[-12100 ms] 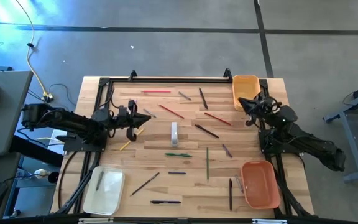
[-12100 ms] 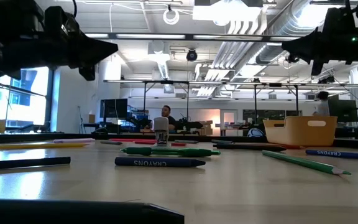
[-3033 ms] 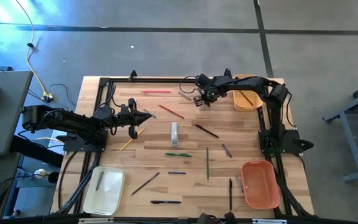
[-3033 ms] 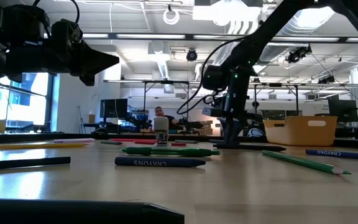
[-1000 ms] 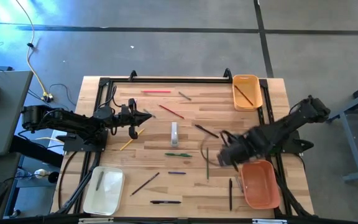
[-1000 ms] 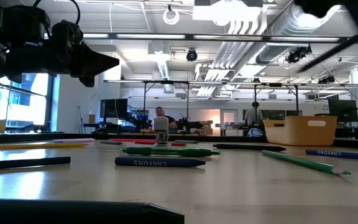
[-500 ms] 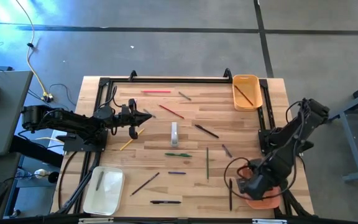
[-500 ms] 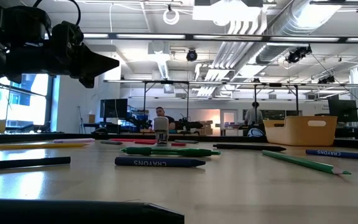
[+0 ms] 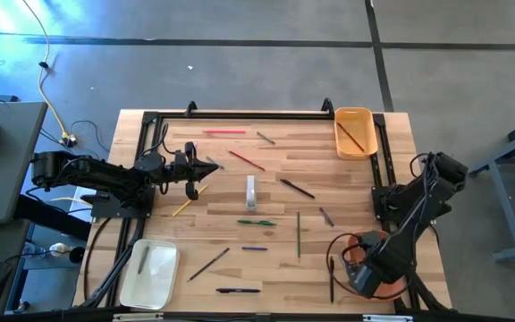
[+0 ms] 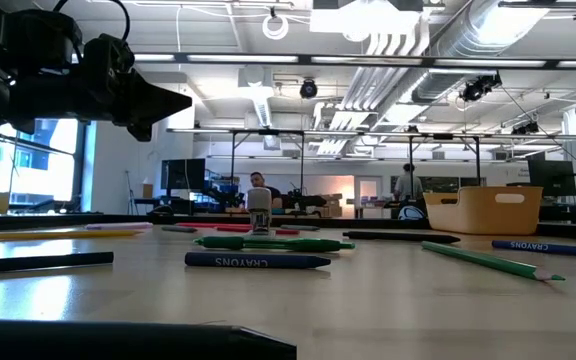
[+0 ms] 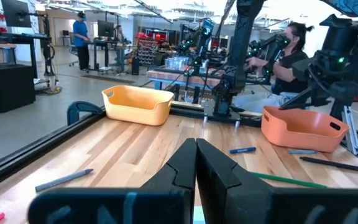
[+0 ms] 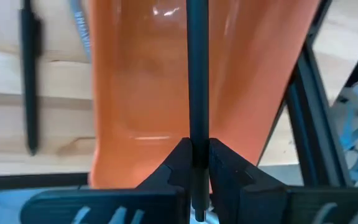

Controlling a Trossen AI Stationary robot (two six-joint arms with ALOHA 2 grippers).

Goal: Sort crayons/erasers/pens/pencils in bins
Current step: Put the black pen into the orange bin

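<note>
My right gripper (image 9: 362, 271) hovers over the larger orange bin (image 9: 390, 288) at the table's near right corner, shut on a dark pen (image 12: 196, 62). In the right wrist view the orange bin (image 12: 253, 93) fills the picture under the pen. My left gripper (image 9: 209, 168) waits above the table's left middle, fingers shut (image 11: 196, 163) on nothing. Pencils and pens lie flat on the wood: a red pencil (image 9: 247, 160), a green pencil (image 9: 298, 234), a black pen (image 9: 297, 188). The yellow-orange bin (image 9: 354, 132) stands at the far right, the cream-white bin (image 9: 150, 273) at the near left. My right gripper pinches the dark pen between its two fingers (image 12: 178, 163), near one end (image 12: 196, 134). The pen lies along the fingers and sticks out forward past their tips. It is lifted clear, above the orange bin's floor.
A white eraser (image 9: 250, 190) stands mid-table. A black pen (image 12: 28, 81) and a crayon (image 12: 79, 31) lie on the wood just left of the orange bin. More pens (image 9: 238, 290) lie near the near edge. A black frame rail (image 9: 375, 170) runs along the table's right side.
My right gripper has swung from the table's middle right toward the near edge and now hangs over the orange bin, carrying the dark pen. A red pencil has gone from the wood into the yellow-orange bin. The left arm and the other things on the table have kept still.
</note>
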